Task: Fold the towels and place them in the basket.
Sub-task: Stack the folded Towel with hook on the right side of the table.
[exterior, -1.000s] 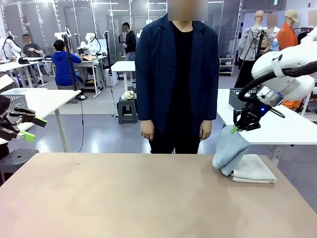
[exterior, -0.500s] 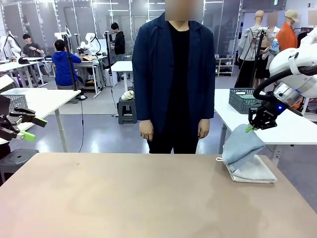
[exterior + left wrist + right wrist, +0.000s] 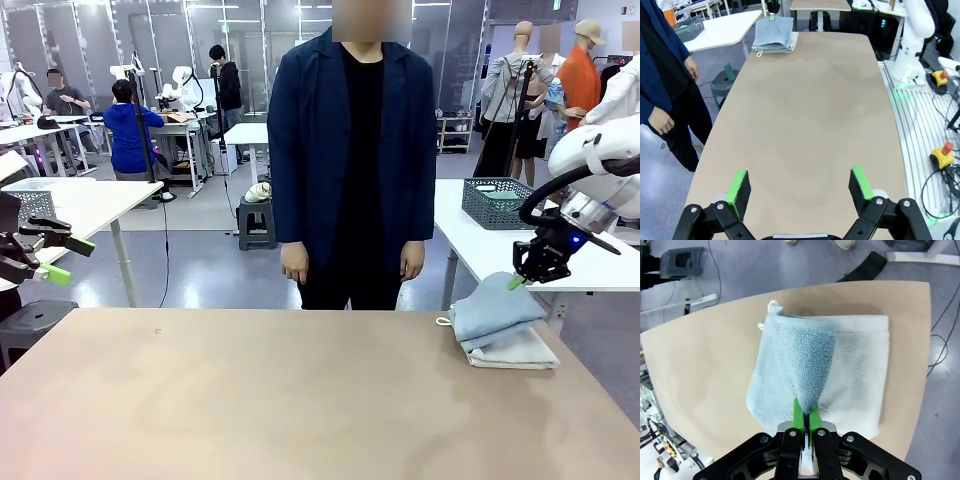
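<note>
At the far left of the front view the left gripper (image 3: 45, 257) hangs off the table's (image 3: 300, 400) left edge, partly cut by the frame, its arm out of sight. Its wrist view shows the fingers (image 3: 738, 186) spread wide over bare tabletop with nothing between them. A person (image 3: 352, 160) stands at the far side in the middle, hands down at the sides; the hands touch nothing.

At the table's far right corner lies the white towel (image 3: 520, 350), folded flat. The blue towel (image 3: 495, 310) lies over it, one edge lifted into a peak and pinched by the right gripper (image 3: 517, 283), whose jaws are closed tight on that fold. In the right wrist view the blue towel (image 3: 795, 375) covers the left part of the white one (image 3: 860, 365); how neatly the blue is folded cannot be told. A small loop (image 3: 441, 322) sticks out at the stack's left.

Behind, on another table, sits a dark basket (image 3: 497, 203), its lower right hidden by the right arm; its contents are unclear.
</note>
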Motion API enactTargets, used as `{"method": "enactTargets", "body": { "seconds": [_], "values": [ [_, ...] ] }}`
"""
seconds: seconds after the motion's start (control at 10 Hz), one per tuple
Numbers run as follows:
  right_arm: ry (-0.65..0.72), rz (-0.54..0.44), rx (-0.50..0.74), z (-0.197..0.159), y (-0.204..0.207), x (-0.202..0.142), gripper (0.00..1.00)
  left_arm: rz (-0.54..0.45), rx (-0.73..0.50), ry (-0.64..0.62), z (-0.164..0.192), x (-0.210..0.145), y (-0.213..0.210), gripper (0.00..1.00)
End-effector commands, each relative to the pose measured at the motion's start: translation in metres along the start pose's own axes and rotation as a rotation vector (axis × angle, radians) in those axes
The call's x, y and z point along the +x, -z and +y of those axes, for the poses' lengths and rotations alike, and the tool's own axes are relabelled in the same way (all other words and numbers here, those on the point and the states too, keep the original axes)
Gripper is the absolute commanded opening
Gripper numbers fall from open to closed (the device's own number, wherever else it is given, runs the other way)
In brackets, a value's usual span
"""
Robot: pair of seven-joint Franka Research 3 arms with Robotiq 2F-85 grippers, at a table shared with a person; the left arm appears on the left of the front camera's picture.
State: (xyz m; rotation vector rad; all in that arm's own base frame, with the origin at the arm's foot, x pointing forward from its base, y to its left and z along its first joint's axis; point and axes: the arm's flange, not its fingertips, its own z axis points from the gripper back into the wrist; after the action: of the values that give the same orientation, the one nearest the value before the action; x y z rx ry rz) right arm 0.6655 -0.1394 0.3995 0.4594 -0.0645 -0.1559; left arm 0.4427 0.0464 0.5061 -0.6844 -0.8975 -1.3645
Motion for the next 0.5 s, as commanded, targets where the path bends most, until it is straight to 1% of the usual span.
{"method": "enactTargets", "body": {
  "seconds": [0.0, 0.1, 0.2, 0.3, 0.4],
  "values": [
    [-0.028, 0.004, -0.056, -0.0108, -0.0049, 0.0059, 0.05, -0.007, 0.002, 0.002, -0.0004, 0.0019, -0.0006, 1.00],
    [-0.030, -0.008, -0.088, -0.0157, -0.0051, 0.0064, 0.23, -0.007, 0.002, 0.002, -0.0004, 0.0019, -0.0006, 1.00],
    [-0.051, -0.015, -0.100, -0.0180, -0.0063, 0.0074, 0.25, -0.007, 0.002, 0.002, -0.0004, 0.0019, -0.0006, 1.00],
    [-0.054, -0.018, -0.104, -0.0191, -0.0072, 0.0086, 0.43, -0.007, 0.002, 0.002, -0.0004, 0.0019, -0.0006, 1.00],
    [-0.063, -0.023, -0.104, -0.0196, -0.0083, 0.0095, 0.45, -0.007, 0.002, 0.002, -0.0004, 0.0019, -0.0006, 1.00]
  ]
}}
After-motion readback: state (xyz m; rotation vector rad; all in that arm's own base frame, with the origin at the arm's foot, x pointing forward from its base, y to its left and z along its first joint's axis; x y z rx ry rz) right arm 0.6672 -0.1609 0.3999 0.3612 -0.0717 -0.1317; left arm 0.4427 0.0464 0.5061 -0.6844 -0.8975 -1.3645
